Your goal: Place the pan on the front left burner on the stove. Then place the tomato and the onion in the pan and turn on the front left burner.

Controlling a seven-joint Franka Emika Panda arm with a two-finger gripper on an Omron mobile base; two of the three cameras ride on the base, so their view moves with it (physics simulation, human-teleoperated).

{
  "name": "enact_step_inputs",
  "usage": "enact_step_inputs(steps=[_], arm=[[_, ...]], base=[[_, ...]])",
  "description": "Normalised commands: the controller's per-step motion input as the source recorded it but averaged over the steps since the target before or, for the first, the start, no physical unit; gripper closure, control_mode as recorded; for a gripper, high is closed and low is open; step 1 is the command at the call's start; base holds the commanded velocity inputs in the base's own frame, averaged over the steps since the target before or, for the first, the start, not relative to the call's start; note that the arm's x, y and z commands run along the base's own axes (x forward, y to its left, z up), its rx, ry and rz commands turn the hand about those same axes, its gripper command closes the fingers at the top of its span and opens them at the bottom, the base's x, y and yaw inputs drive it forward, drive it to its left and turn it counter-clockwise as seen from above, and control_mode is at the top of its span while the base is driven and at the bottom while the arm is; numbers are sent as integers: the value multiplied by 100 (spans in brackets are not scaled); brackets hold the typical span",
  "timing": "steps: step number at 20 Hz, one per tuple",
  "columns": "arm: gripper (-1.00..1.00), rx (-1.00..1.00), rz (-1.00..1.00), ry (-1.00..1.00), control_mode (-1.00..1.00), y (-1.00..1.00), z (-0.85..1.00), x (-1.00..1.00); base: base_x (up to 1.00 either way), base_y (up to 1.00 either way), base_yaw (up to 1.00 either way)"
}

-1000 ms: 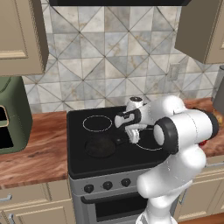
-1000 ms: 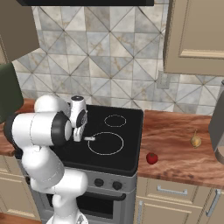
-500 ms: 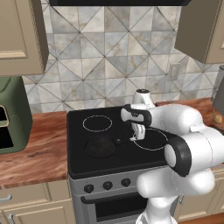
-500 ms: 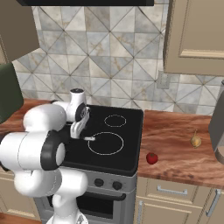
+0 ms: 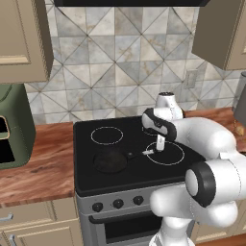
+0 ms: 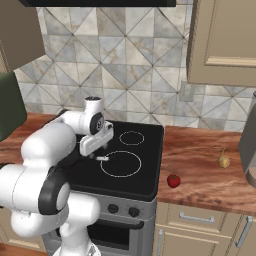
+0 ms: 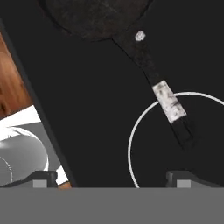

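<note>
The black pan (image 5: 110,161) lies flat on the front left of the stove (image 5: 86,180) and covers the front left burner. Its handle runs right to a silvery tip (image 5: 148,152), also seen in the hand view (image 7: 169,101) below the pan's bowl (image 7: 96,17). My gripper (image 5: 160,145) hangs just above and to the right of that tip, open with nothing between its fingers (image 7: 43,177). From the right base view, the gripper (image 6: 96,150) hovers over the tip (image 6: 102,158). The tomato (image 6: 173,181) and the onion (image 6: 224,161) rest on the wooden counter to the right.
The big front right ring (image 5: 166,153) lies under the hand, with smaller rings behind (image 5: 106,135). Black knobs (image 5: 117,204) line the steel front. A green appliance (image 5: 12,127) stands on the left counter and a grey vessel (image 6: 248,145) at the far right.
The gripper has drawn back from the pan handle, rising and shifting right over the front right ring. The pan has stayed where it lies.
</note>
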Motion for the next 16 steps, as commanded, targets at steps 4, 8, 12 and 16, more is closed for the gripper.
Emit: enact_step_inputs(steps=[4,8,12,16], arm=[[-100,-5,-45,7,-100,-48,4,-20],[-100,-3,-44,5,-100,-53,0,-15],[-100,-1,-39,0,-100,-58,0,-13],[-100,-1,-37,0,-100,-54,0,-9]], base=[[0,0,0],[0,0,0],[0,0,0],[0,0,0]])
